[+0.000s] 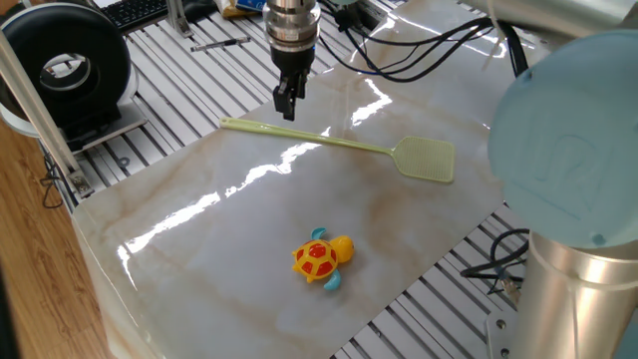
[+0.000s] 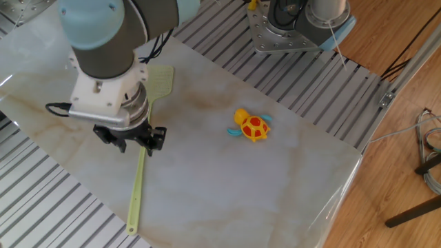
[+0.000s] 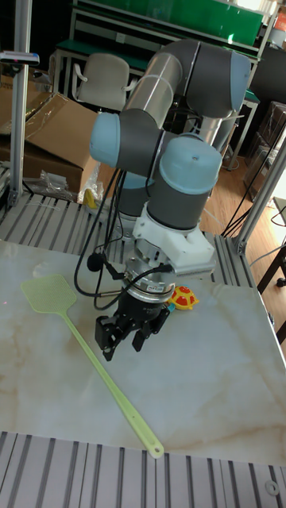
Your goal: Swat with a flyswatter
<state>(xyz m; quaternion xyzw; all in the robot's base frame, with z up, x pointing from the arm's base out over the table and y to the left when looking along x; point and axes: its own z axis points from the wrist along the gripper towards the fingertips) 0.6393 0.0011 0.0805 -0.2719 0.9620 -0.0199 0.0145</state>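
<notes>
Bright light from above makes white shiny streaks on the marble table (image 1: 249, 229). Shadows are soft and faint. The big blue arm (image 1: 563, 140) up close looks blurry.

Tool (image 1: 287, 104) just above flyswatter (image 1: 339, 146) handle

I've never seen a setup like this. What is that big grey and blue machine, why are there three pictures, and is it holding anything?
It is a robot arm with jointed grey and blue sections. At its end is a two-fingered tool for grasping. The three pictures show one moment from three cameras: two look down at the marble-patterned table from different sides, and the tall one faces the arm. On the table lie a pale green flyswatter and an orange and yellow toy turtle. The tool holds nothing; it hangs over the flyswatter's handle, fingers apart.
</notes>
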